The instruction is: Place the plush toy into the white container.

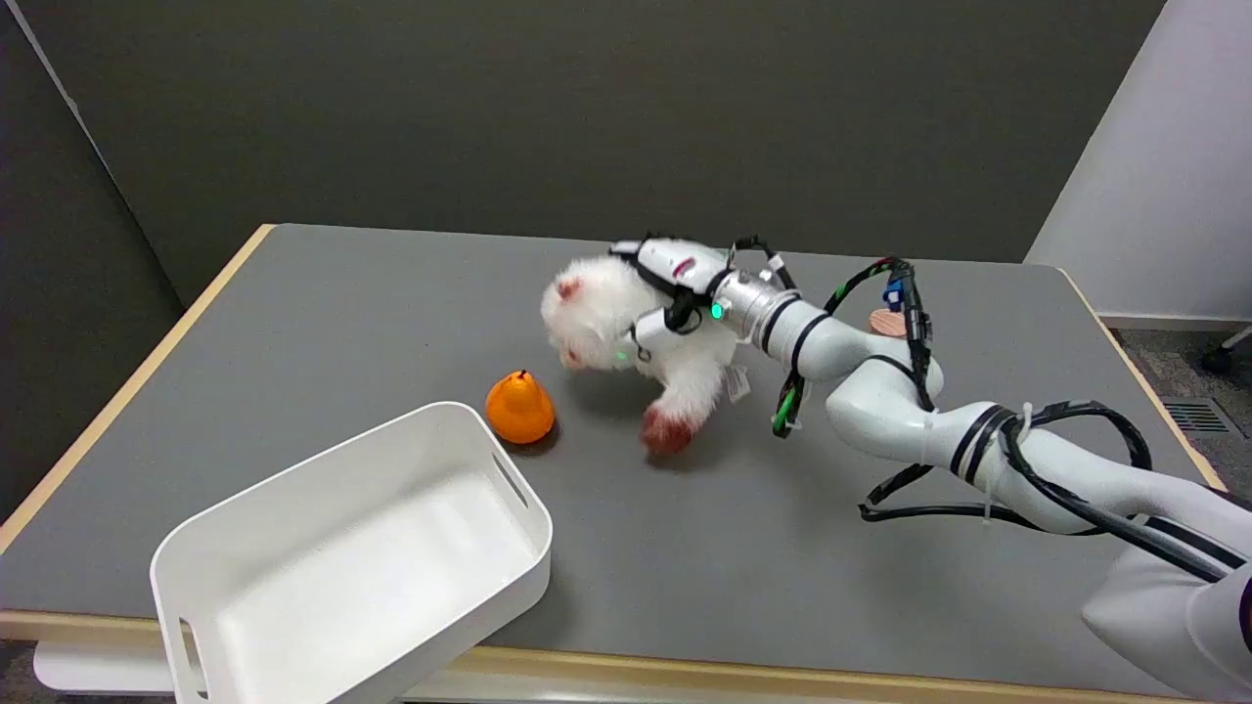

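A white plush toy (pixel 599 313) with pink ears and a reddish foot hangs just above the grey table near its middle, its foot close to the surface. My right hand (pixel 673 284) grips its body from the right, fingers wrapped around the fur. The white container (pixel 494 567) stands at the table's near left, overhanging the front edge, with nothing in it. The toy is to the right of and beyond the container.
An orange pear-shaped object (pixel 519 409) sits just beyond the container's far corner, left of the toy. A small round wooden disc (pixel 888 322) lies behind my arm. Black cables loop along my forearm (pixel 978 440). The table's wooden edges frame the grey top (pixel 342 323).
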### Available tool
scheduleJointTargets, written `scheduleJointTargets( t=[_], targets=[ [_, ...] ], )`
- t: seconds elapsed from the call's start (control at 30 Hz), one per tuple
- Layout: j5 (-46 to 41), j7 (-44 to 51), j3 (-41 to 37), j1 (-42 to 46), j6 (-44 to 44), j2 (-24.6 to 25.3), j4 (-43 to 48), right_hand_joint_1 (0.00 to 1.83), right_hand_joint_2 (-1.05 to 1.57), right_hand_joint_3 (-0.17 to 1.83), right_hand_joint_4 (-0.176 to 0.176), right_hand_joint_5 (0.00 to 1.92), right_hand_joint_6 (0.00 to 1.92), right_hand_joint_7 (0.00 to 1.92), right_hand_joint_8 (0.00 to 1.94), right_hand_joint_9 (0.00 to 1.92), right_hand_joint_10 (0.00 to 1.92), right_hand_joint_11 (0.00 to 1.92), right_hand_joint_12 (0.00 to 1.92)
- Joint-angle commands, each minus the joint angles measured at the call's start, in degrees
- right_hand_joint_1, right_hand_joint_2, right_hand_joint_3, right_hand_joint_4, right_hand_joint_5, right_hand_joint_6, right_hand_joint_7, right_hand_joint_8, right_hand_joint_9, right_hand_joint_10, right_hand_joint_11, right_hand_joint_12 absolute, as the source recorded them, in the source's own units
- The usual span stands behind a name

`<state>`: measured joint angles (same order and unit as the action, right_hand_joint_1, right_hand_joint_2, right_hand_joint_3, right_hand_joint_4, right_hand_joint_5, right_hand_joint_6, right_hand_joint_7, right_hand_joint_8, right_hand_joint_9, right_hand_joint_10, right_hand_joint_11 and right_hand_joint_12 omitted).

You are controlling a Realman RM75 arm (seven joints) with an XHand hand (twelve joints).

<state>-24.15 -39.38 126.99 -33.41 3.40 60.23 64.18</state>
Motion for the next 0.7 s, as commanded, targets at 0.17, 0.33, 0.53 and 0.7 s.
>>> scheduleJointTargets(
  t=[0.17,0.33,0.53,0.7],
  targets=[
    [-4.6,4.3,-11.3,10.1,18.8,-5.5,26.7,1.33,1.10,0.30,-0.142,0.56,1.61,0.78,1.40,0.76,1.46,0.84,1.92],
    [-13.1,4.3,-9.2,15.5,20.5,-5.9,33.4,1.33,1.13,0.27,-0.144,0.54,1.63,0.76,1.43,0.75,1.48,0.85,1.92],
    [-22.3,4.3,0.9,17.1,21.2,-4.2,36.8,1.32,1.17,0.22,-0.147,0.50,1.66,0.73,1.49,0.72,1.53,0.83,1.92],
    [-25.6,4.7,7.9,17.1,20.0,1.8,35.3,1.32,1.18,0.23,-0.145,0.48,1.68,0.71,1.51,0.70,1.56,0.81,1.92]
  ],
)
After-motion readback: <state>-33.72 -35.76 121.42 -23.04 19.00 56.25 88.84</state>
